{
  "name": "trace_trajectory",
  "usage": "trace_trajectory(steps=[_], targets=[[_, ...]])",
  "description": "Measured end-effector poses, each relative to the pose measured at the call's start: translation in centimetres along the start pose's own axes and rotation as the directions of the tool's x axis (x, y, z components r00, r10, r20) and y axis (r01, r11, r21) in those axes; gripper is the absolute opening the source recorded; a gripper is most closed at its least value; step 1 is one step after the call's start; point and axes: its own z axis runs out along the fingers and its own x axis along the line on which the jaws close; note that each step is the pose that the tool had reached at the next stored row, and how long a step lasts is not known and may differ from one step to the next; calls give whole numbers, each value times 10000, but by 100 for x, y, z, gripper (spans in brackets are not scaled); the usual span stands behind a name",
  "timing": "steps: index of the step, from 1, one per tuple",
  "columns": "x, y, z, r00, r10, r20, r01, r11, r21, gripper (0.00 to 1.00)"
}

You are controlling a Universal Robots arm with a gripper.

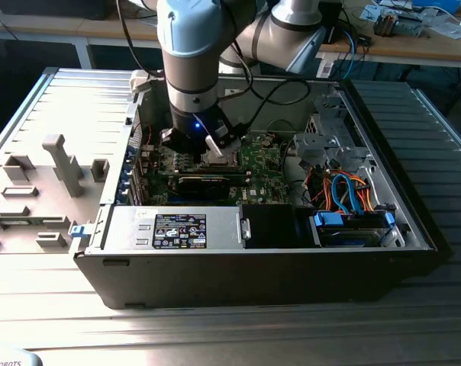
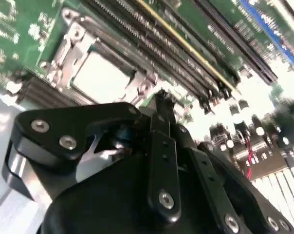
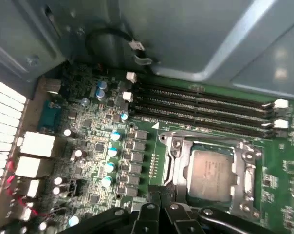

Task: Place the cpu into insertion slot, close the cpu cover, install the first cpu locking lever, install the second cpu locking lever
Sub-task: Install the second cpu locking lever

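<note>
Cpu (image 3: 209,174) sits flat in the insertion slot (image 3: 178,168), silver-grey face up, w/ the cpu cover (image 3: 244,151) lying down around it as a frame, so seating looks done and cover looks lowered; whether either locking lever is hooked can't be judged. Gripper (image 3: 159,195) hangs just beside the socket's edge, approx 7 o'clock of the chip in the first wrist view, fingers drawn together into one narrow tip and grasping nothing — prob so a slim point can press or hook small hardware at the frame. In the second wrist view that tip (image 2: 162,100) points at the socket's corner, near the memory slots (image 2: 186,53). Exterior view: arm (image 1: 188,61) reaches straight down into the open pc case (image 1: 215,278) on the bench (image 1: 230,335), keeping clear of the case walls.
</note>
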Motion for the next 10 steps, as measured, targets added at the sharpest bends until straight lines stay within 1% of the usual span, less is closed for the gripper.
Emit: trace_trajectory(steps=[1, 3, 5, 6, 7, 8, 9, 10], targets=[[-8, 3, -5, 10000, -2, -45, 3, 9997, 261, 11], [-20, 2, -5, 9999, -3, -121, 11, 9979, 653, 11], [-54, -2, -4, 9998, 2, -211, 19, 9949, 1007, 11], [-82, -6, -2, 9997, 11, -259, 18, 9936, 1133, 11], [-118, -10, 1, 9995, 21, -308, 17, 9925, 1224, 11], [-160, -13, 6, 9993, 36, -381, 14, 9915, 1301, 11], [-194, -14, 12, 9990, 46, -443, 14, 9909, 1345, 11], [-241, 1, 25, 9986, 66, -533, 10, 9898, 1423, 11]])
